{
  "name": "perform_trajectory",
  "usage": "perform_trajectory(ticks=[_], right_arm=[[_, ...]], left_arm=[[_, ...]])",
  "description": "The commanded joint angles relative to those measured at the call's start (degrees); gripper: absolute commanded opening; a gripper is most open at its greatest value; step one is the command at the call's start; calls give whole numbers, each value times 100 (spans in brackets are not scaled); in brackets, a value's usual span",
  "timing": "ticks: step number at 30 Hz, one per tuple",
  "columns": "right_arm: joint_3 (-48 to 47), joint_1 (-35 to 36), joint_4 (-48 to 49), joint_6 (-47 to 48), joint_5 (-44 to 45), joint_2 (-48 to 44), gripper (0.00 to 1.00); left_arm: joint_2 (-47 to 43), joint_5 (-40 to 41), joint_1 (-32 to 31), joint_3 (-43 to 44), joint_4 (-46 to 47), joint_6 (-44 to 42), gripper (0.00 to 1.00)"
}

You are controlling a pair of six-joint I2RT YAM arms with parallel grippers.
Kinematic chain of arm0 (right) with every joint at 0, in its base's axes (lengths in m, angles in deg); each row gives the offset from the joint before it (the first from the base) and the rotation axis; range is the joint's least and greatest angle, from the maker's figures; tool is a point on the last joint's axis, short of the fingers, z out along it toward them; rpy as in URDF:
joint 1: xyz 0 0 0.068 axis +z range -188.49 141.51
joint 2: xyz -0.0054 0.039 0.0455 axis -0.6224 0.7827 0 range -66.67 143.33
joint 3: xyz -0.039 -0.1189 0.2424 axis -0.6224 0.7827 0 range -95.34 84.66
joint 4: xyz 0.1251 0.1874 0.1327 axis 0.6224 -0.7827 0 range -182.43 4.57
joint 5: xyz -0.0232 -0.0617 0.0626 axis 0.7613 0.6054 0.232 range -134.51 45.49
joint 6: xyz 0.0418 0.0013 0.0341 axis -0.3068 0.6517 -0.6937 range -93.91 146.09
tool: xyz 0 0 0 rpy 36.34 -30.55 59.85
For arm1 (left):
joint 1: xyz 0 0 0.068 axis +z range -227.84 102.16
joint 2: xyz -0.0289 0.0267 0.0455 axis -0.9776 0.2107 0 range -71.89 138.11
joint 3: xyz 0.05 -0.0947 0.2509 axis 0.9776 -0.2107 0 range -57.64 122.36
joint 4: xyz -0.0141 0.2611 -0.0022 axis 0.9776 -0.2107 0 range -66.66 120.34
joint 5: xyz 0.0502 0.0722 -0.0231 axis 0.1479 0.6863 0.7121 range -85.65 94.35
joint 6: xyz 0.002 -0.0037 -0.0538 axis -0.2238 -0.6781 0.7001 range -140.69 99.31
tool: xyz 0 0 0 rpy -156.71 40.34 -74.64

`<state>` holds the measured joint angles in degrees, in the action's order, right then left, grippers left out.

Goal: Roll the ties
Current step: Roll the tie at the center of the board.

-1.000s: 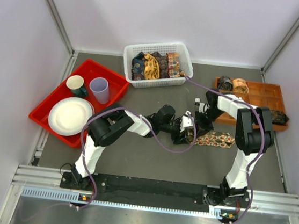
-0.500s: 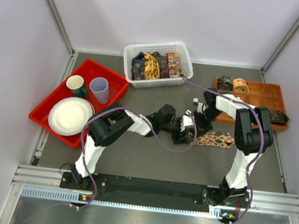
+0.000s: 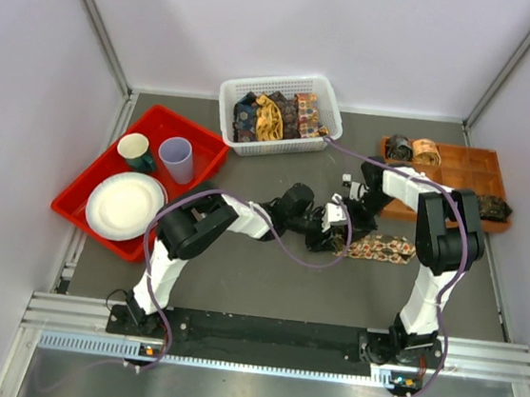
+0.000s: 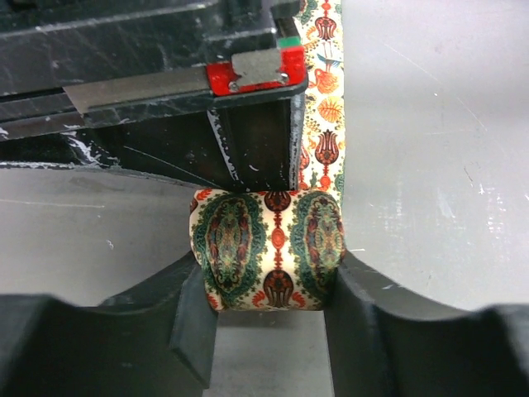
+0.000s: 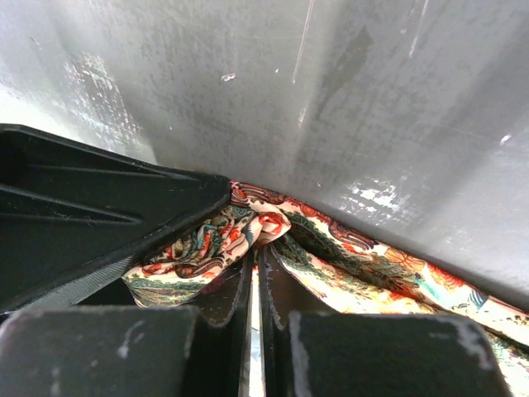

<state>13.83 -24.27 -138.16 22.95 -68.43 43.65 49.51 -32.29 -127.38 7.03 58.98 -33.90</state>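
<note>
CENTRE OF THE COUNTER (image 3: 265,285): The tan tie (image 4: 269,260), patterned in orange-red and green, lies part-rolled. A short, fat coil sits at its left end, and the unrolled length runs flat to the right towards the orange tray (image 3: 468,179).

My left jaws straddle the coil at a middling width, one finger (image 4: 194,322) touching each end, so I read them as holding it. My right jaws are pressed shut at the coil's far side, tips low to the counter with cloth bunched around them. I cannot tell whether any cloth is nipped between them.

I judge the step in hand to be the winding of this one tie, and an early part of it, since most of the length is not yet taken up. The next move calls for turning the coil rightward along the flat length. The edges must stay square so the roll does not cone, and the shut right tips must come clear without dragging the core loose.

On the orange tray, far right, two rolled coils (image 3: 412,149) sit side by side. At the far edge a white basket (image 3: 229,91) holds more ties (image 3: 274,115) waiting unrolled. A red tray (image 3: 208,149) with plate (image 3: 125,205) and cups stands to the left, well apart.
</note>
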Motion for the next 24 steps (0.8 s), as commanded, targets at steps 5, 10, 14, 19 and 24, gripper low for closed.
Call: perform_trajectory(ticks=[5, 10, 14, 19, 24], right_arm=[[-71, 135, 326, 296, -569, 60, 2], [-326, -278, -307, 717, -973, -256, 17], [-432, -578, -825, 1033, -1158, -406, 24], [-318, -648, -924, 1149, -1220, -547, 27], [-177, -648, -599, 1026, -1159, -442, 27]], left_arm=[[42, 623, -188, -32, -1826, -822, 25], [-354, 1071, -179, -401, -2635, -1289, 15], [-460, 1457, -161, -481, -3101, -1166, 10], [-600, 1581, -82, -455, -3347, -824, 7], [-574, 1783, -56, -367, -3593, -578, 5]])
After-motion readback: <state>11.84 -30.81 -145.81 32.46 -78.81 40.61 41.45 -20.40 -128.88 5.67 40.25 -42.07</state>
